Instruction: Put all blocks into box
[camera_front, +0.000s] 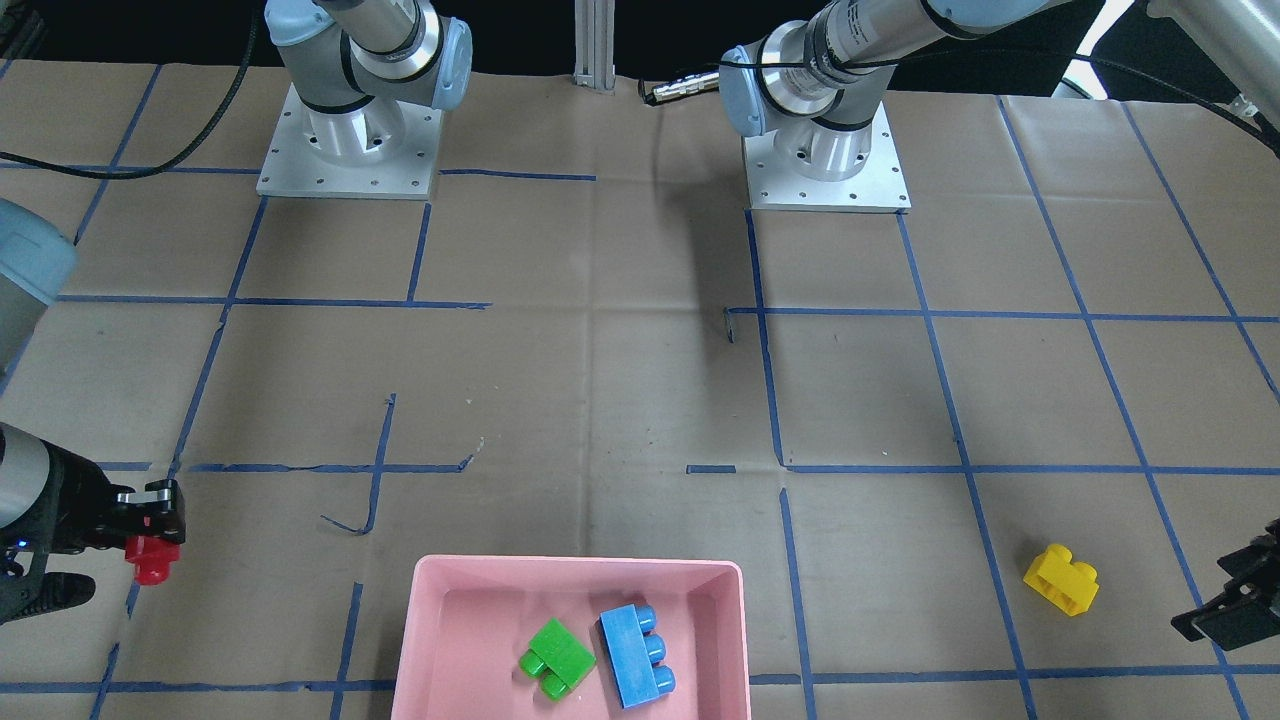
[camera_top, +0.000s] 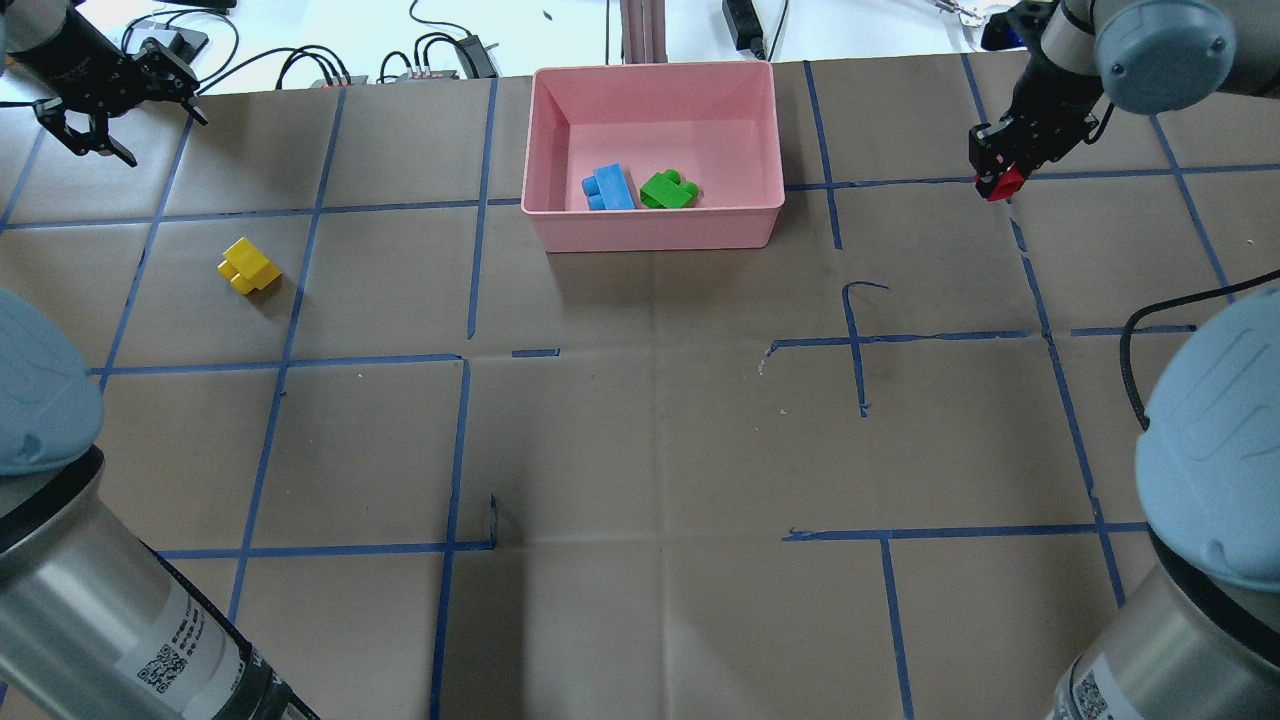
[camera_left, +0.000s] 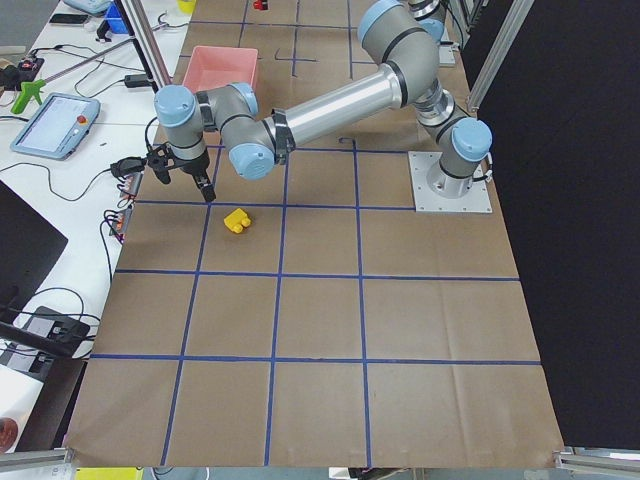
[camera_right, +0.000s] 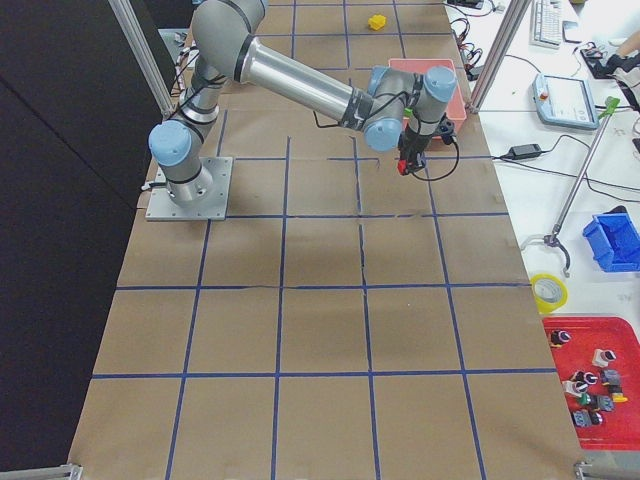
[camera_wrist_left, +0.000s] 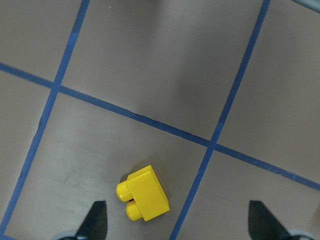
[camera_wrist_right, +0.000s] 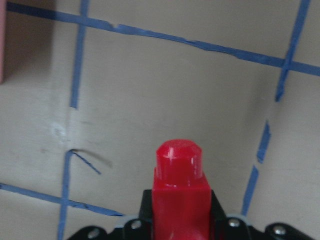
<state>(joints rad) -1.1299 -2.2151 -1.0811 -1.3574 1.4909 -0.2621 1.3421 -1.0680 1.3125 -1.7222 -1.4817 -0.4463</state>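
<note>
The pink box (camera_top: 655, 66) stands at the table's far middle. A blue block (camera_top: 608, 187) and a green block (camera_top: 668, 189) lie inside it side by side, as the front view shows for the box (camera_front: 580, 563). My right gripper (camera_top: 1003, 172) is shut on the small red block (camera_top: 1004, 186) and holds it above the table, well right of the box. The right wrist view shows the red block (camera_wrist_right: 180, 185) between the jaws. The yellow block (camera_top: 249, 266) lies on the paper left of the box. My left gripper (camera_top: 95, 112) is open and empty, beyond the yellow block (camera_wrist_left: 145, 194).
Brown paper with blue tape grid lines covers the table. The two arm bases (camera_front: 348, 140) (camera_front: 826, 150) stand at the robot's edge. Cables and devices (camera_top: 440, 55) lie beyond the far edge behind the box.
</note>
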